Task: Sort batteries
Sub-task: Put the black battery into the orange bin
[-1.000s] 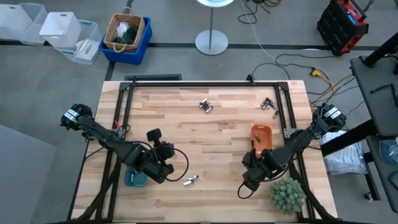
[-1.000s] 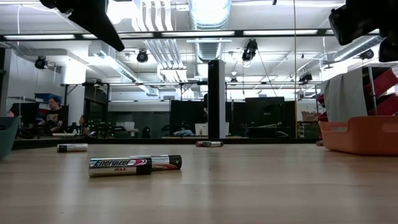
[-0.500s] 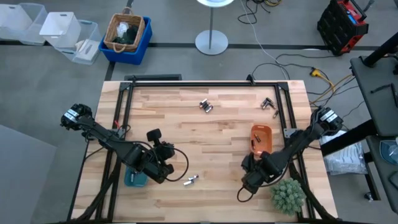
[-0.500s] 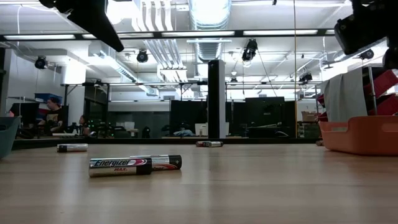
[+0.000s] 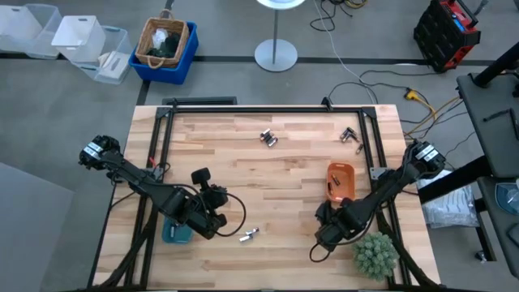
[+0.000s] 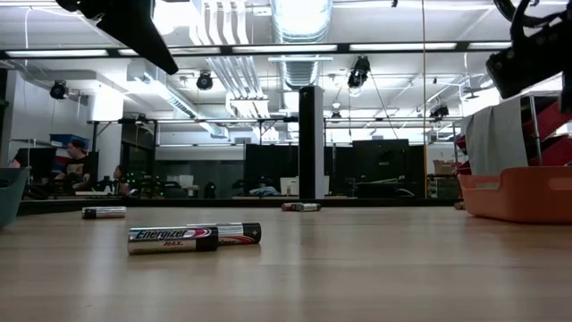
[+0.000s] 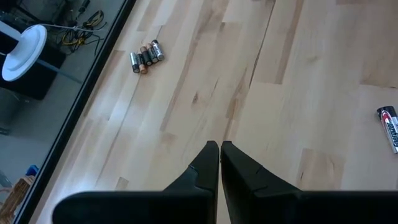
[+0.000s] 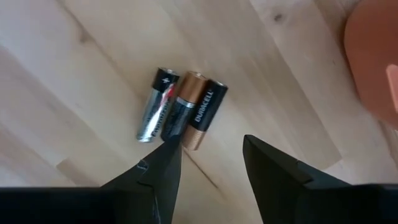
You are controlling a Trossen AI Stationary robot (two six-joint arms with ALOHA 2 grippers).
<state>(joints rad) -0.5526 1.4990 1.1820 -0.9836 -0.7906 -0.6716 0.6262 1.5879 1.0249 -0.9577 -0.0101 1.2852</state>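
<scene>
Two arms, two trays and several groups of batteries on a wooden tabletop (image 5: 300,166).

Left: the left arm (image 5: 154,191) reaches over the near left part of the tabletop, beside the one teal tray (image 5: 174,233). The left tool (image 7: 219,147) hangs above bare wood with its fingers pressed almost together, holding nothing. Its wrist view shows a cluster of four batteries (image 7: 145,57) side by side near the far edge, and a single battery (image 7: 388,127) well apart from them.

Centre: a near pair of batteries (image 5: 248,236) lies just beside the left arm's end. In the low view they lie one behind the other, the front one bearing a printed label. The far cluster appears in the high view at the middle of the far edge.

Right: a small far group (image 5: 350,135) lies by the far right corner; its number cannot be told. The one orange tray (image 5: 340,180) sits at mid right. The right arm (image 5: 381,193) slants in over the near right part. The right tool (image 8: 208,155) is spread wide and empty, and three batteries (image 8: 180,112) lie touching, side by side, just ahead of its fingertips, near the orange tray.

Compared with one second ago, the right arm's dark part in the low view has moved down and to the right. The left arm, the trays and the batteries are unchanged.
</scene>
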